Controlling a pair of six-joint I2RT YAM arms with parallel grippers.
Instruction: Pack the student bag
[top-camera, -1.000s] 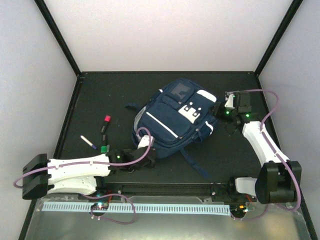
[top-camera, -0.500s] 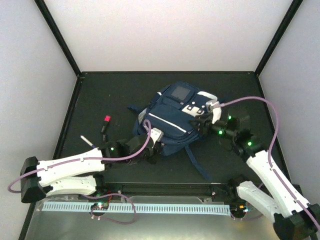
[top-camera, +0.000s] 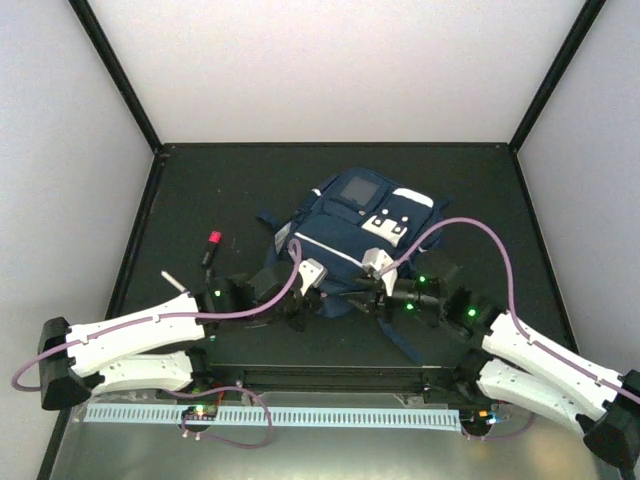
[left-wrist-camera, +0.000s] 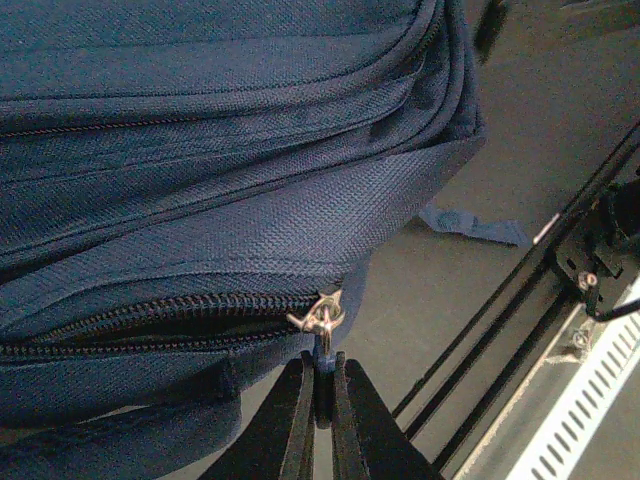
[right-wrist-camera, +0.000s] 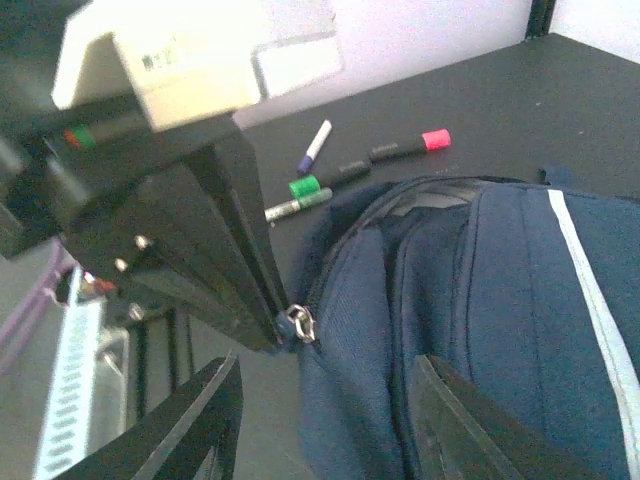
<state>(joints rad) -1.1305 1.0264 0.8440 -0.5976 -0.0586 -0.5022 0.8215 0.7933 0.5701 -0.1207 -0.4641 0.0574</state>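
So, from above, the navy blue striped fabric backpack (top-camera: 350, 225) lies mid black table (top-camera: 200, 190), with both arms at its near edge. Left wrist view: the left gripper (left-wrist-camera: 322, 378) is pinched tight on the small blue zipper pull tab (left-wrist-camera: 324, 352). Right wrist view: the right gripper (right-wrist-camera: 328, 378) has its jaws apart, straddling the bag's corner and clamping nothing. My worry is that the tab slips out if the unpinned bag drags along.

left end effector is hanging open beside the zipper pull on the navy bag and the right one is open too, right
Not quite. The left end effector is shut on the zipper pull of the student bag, not open beside it; the left wrist view shows this. The right end effector is indeed open.
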